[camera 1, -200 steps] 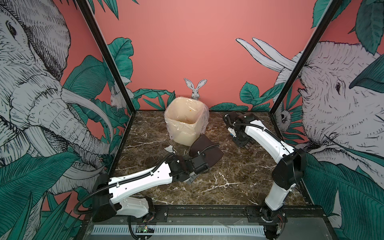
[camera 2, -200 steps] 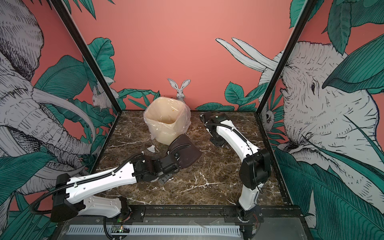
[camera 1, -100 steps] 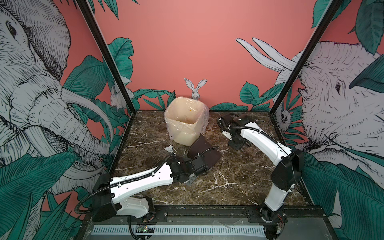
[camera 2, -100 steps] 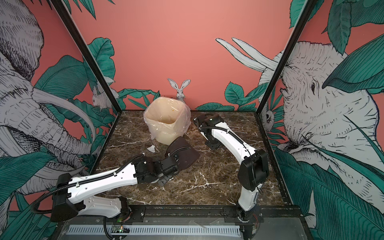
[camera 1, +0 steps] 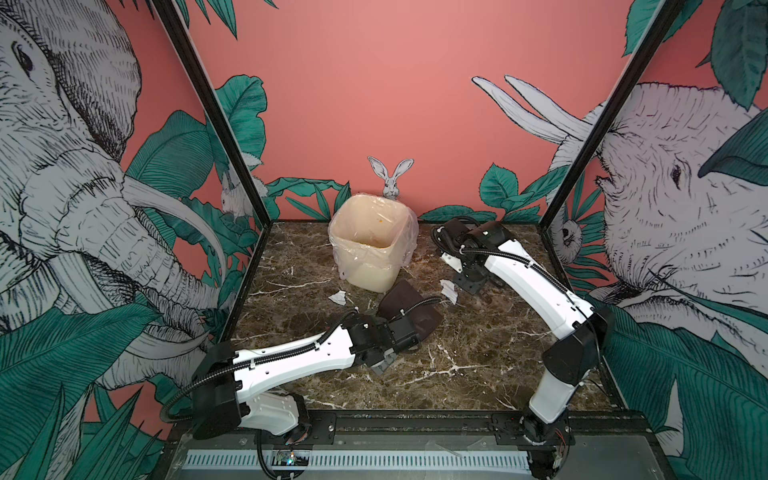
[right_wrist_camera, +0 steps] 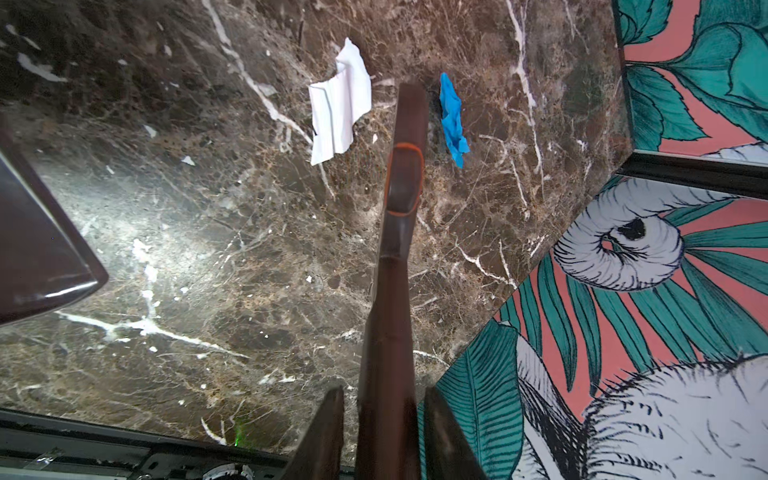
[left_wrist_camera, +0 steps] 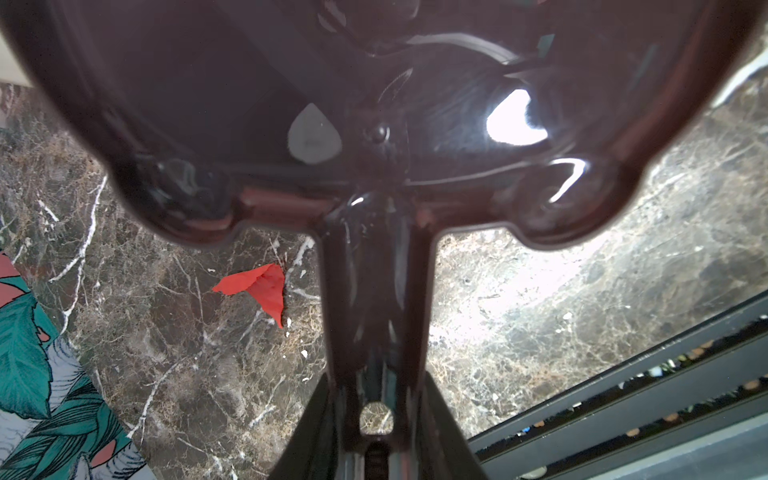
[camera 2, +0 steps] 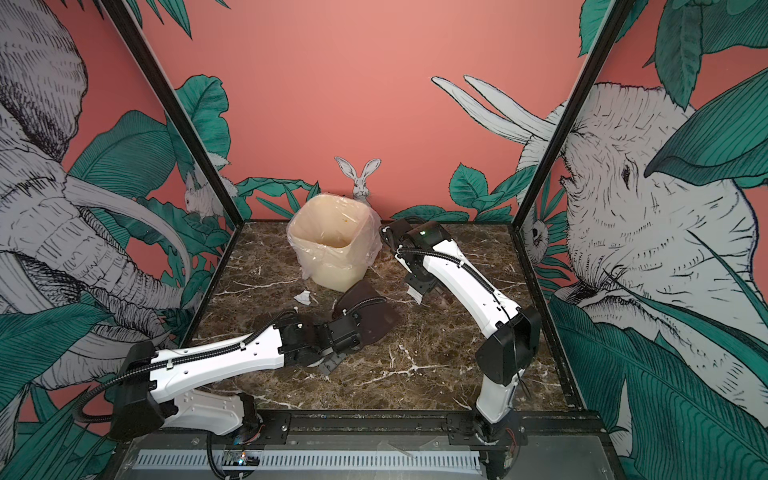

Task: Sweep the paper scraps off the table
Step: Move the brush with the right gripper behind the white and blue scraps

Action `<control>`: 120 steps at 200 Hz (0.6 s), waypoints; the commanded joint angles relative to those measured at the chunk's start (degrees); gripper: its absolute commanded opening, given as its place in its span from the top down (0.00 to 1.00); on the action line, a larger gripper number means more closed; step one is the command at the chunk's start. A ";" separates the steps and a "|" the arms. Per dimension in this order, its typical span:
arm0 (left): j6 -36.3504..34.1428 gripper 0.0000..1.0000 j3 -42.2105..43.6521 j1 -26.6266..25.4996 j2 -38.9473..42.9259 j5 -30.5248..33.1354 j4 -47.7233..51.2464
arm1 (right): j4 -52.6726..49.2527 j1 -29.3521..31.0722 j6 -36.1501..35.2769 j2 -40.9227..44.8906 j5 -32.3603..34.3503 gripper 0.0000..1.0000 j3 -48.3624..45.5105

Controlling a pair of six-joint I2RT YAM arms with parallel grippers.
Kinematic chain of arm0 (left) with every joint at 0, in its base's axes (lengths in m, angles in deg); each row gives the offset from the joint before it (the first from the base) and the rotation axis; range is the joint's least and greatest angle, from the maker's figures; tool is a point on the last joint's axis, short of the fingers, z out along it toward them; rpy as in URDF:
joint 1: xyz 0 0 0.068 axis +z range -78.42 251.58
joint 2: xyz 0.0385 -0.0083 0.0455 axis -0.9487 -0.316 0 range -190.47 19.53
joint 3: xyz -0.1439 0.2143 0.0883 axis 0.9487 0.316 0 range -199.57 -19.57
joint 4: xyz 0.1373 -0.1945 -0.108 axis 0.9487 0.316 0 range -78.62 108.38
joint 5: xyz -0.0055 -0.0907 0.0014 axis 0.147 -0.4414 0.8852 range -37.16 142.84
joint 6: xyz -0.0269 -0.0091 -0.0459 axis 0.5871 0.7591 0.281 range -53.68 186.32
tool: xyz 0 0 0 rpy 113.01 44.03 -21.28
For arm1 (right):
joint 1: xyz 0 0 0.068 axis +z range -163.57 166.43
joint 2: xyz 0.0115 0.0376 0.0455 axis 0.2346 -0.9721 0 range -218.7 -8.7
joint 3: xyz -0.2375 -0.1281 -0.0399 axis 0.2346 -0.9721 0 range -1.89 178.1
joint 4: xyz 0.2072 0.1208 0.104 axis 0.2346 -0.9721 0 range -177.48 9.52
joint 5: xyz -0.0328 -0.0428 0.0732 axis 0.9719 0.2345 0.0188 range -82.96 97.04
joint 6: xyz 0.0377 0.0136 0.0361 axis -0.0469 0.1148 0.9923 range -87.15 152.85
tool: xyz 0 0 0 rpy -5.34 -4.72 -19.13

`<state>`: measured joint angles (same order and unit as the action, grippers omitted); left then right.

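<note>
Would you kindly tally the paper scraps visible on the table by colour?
White scraps: 2
Blue scrap: 1
Red scrap: 1
Total: 4 in view; the arms or tools may hide others.

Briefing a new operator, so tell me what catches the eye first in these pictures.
A cream bin lined with clear plastic stands at the back middle of the marble table. In front of it the left gripper grips a dark brown dustpan by its handle; right of it the right gripper holds a matching brush. White, blue and red paper scraps lie scattered around them.
</note>
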<state>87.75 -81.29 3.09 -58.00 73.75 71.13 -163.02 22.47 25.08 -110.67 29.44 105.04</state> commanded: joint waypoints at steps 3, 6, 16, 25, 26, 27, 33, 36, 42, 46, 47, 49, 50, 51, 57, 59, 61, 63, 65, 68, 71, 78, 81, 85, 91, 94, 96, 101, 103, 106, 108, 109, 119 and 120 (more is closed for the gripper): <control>0.45 1.00 0.87 -0.51 -0.66 -1.08 -0.73 | 0.87 -0.35 -0.27 -3.90 3.82 1.00 2.43; 0.45 1.00 1.01 -0.58 -0.68 -1.19 -0.77 | 0.96 -0.41 -0.35 -4.47 3.94 1.00 2.81; 0.61 1.00 1.42 -0.64 -0.77 -1.60 -1.08 | 1.00 -0.44 -0.70 -6.10 4.03 1.00 4.42; 0.80 1.00 1.90 -0.77 -0.71 -2.04 -1.34 | 1.07 -0.46 -0.92 -7.44 3.90 1.00 5.84; 0.85 1.00 1.97 -0.77 -0.70 -2.07 -1.37 | 1.07 -0.45 -0.97 -7.58 3.89 1.00 5.92; 0.91 1.00 2.00 -0.77 -0.69 -2.13 -1.38 | 1.07 -0.48 -0.99 -7.73 3.89 1.00 6.14; 1.13 1.00 2.42 -0.77 -0.61 -2.38 -1.52 | 1.22 -0.47 -1.17 -8.53 3.88 1.00 6.98; 1.22 1.00 2.65 -0.80 -0.60 -2.63 -1.69 | 1.28 -0.45 -1.31 -8.91 3.67 1.00 7.36; 1.42 1.00 3.07 -0.85 -0.51 -3.15 -1.84 | 1.25 -0.35 -1.52 -9.53 3.30 1.00 7.98; 1.55 1.00 3.25 -0.85 -0.51 -3.50 -1.97 | 1.24 -0.28 -1.62 -10.04 3.27 1.00 8.33; 1.62 1.00 3.34 -0.81 -0.51 -3.55 -1.99 | 1.20 -0.31 -1.63 -10.15 3.18 1.00 8.40; 1.71 1.00 3.42 -0.84 -0.58 -3.71 -2.02 | 1.15 -0.32 -1.65 -10.28 3.14 1.00 8.56; 1.79 1.00 3.47 -0.81 -0.59 -3.83 -2.01 | 1.15 -0.29 -1.69 -10.40 3.12 1.00 8.60; 1.82 1.00 3.50 -0.83 -0.59 -3.89 -2.01 | 1.15 -0.23 -1.66 -10.46 3.06 1.00 8.66; 2.17 1.00 3.74 -0.90 -0.72 -4.45 -2.04 | 1.24 -0.10 -1.79 -10.91 2.94 1.00 8.85; 2.31 1.00 3.82 -0.91 -0.80 -4.71 -2.06 | 1.24 -0.09 -1.80 -11.13 2.93 1.00 8.89; 2.48 1.00 3.87 -0.94 -0.85 -4.86 -2.02 | 1.24 -0.02 -1.83 -11.29 2.92 1.00 8.90; 2.65 1.00 3.94 -0.94 -0.92 -5.12 -2.01 | 1.24 0.00 -1.88 -11.42 2.85 1.00 8.90; 2.76 1.00 4.07 -0.94 -0.99 -5.34 -2.02 | 1.20 0.07 -1.94 -11.48 2.77 1.00 8.90; 2.98 1.00 4.08 -0.93 -1.10 -5.61 -2.07 | 1.16 0.09 -1.98 -11.75 2.69 1.00 8.84; 3.19 1.00 4.15 -0.94 -1.24 -5.95 -2.08 | 1.16 0.21 -2.06 -11.90 2.72 1.00 8.78; 3.71 1.00 4.41 -0.99 -1.54 -6.55 -1.97 | 1.14 0.41 -2.16 -12.19 2.58 1.00 8.57; 3.90 1.00 4.47 -1.03 -1.64 -6.84 -1.98 | 1.14 0.58 -2.24 -12.39 2.45 1.00 8.48; 4.17 1.00 4.59 -1.03 -1.81 -7.20 -2.01 | 1.16 0.77 -2.33 -12.48 2.21 1.00 8.38; 4.58 1.00 4.80 -1.12 -1.98 -7.52 -2.09 | 1.09 1.07 -2.49 -12.62 1.76 1.00 8.16; 4.77 1.00 4.98 -1.16 -2.04 -7.64 -2.17 | 1.07 1.24 -2.58 -12.59 1.56 1.00 8.05; 4.76 1.00 5.04 -1.20 -2.08 -7.75 -2.17 | 1.07 1.41 -2.59 -12.56 1.44 1.00 7.97; 5.12 1.00 5.18 -1.18 -2.09 -8.02 -2.37 | 1.07 1.72 -2.73 -12.50 1.19 1.00 7.79; 5.25 1.00 5.33 -1.25 -2.14 -8.10 -2.36 | 1.05 1.82 -2.81 -12.47 1.06 1.00 7.70; 5.39 1.00 5.50 -1.29 -2.11 -8.30 -2.44 | 0.99 2.12 -2.86 -12.32 0.81 1.00 7.61; 5.38 1.00 5.56 -1.29 -2.09 -8.35 -2.49 | 0.98 2.25 -2.91 -12.25 0.63 1.00 7.53; 5.44 1.00 5.64 -1.30 -2.09 -8.43 -2.55 | 0.98 2.36 -2.97 -12.27 0.55 1.00 7.47; 5.87 1.00 6.11 -1.29 -2.05 -8.83 -2.77 | 0.76 3.32 -3.09 -11.89 -0.55 1.00 7.09; 5.89 1.00 6.14 -1.30 -1.98 -8.89 -2.78 | 0.74 3.38 -3.11 -11.83 -0.66 1.00 7.08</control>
<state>90.59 -76.39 2.19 -60.30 66.69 68.85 -160.90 23.60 22.92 -123.24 30.86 112.27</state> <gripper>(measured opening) 0.290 0.291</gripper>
